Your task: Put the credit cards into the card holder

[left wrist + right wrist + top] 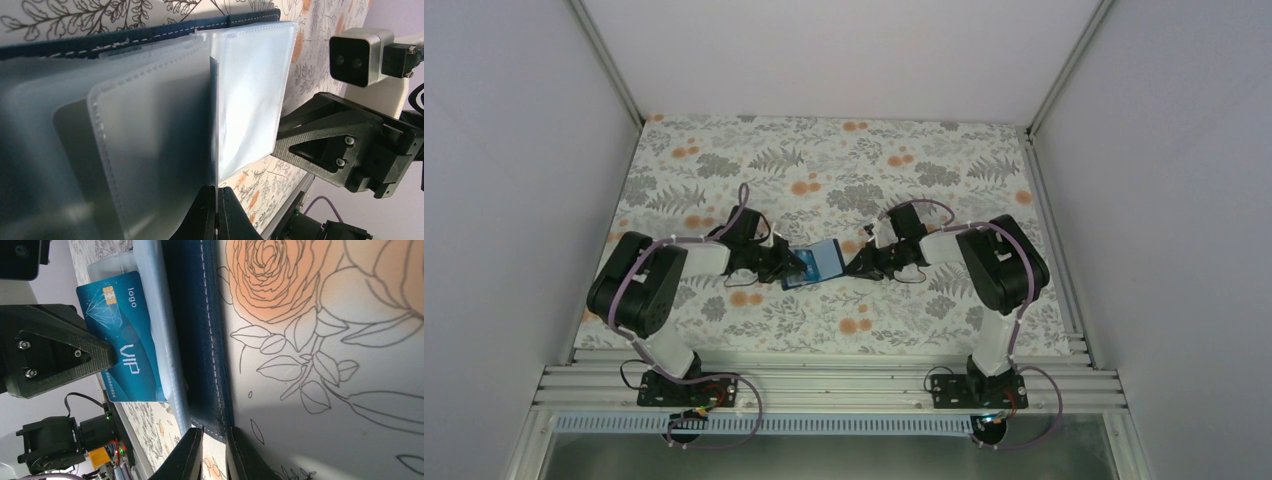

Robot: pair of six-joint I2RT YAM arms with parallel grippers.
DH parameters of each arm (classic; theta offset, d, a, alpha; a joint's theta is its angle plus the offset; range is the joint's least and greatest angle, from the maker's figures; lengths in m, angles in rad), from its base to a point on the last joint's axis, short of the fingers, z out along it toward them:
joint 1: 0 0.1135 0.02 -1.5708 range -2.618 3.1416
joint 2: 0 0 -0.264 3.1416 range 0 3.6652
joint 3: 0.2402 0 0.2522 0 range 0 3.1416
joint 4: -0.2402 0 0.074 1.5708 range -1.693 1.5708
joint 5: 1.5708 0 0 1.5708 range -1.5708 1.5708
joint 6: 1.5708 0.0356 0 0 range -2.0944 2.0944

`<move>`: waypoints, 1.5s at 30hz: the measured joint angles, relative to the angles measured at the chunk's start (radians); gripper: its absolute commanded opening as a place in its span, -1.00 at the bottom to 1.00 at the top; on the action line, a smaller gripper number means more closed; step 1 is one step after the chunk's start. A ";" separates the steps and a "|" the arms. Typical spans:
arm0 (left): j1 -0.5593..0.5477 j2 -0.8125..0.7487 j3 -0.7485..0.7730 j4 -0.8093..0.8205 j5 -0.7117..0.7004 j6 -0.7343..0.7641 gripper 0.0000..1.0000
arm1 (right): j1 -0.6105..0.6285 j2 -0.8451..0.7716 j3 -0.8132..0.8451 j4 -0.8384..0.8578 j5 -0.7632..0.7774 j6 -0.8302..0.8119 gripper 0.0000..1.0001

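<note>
Dark navy-blue folding card holder (200,340): matt, textile-looking cover with pale stitching; inner sleeves (150,150) are smooth frosted translucent plastic. Teal-blue rectangular plastic card (122,340) is glossy, with a metallic gold chip. Left claw (216,205) and right claw (214,450): matt black plastic; floral-print table (874,160) cover looks matt.

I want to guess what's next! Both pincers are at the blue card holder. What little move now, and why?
Probably the left pincer opens and frees the teal card it pinches. The right pincer is slightly open around the navy cover of the card holder, the teal card sits at the sleeves, and no loose card shows on the table, so folding shut seems near.
</note>
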 measured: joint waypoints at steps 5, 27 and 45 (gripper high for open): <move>0.002 0.034 0.012 0.016 0.022 -0.001 -0.95 | 0.000 0.003 0.003 0.000 -0.002 -0.003 -0.71; 0.007 0.071 0.039 0.042 0.073 0.012 -0.95 | -0.001 0.005 0.007 -0.003 -0.001 -0.006 -0.71; 0.011 0.108 0.113 -0.014 0.078 0.166 -0.95 | -0.002 0.007 0.008 -0.006 -0.003 -0.020 -0.71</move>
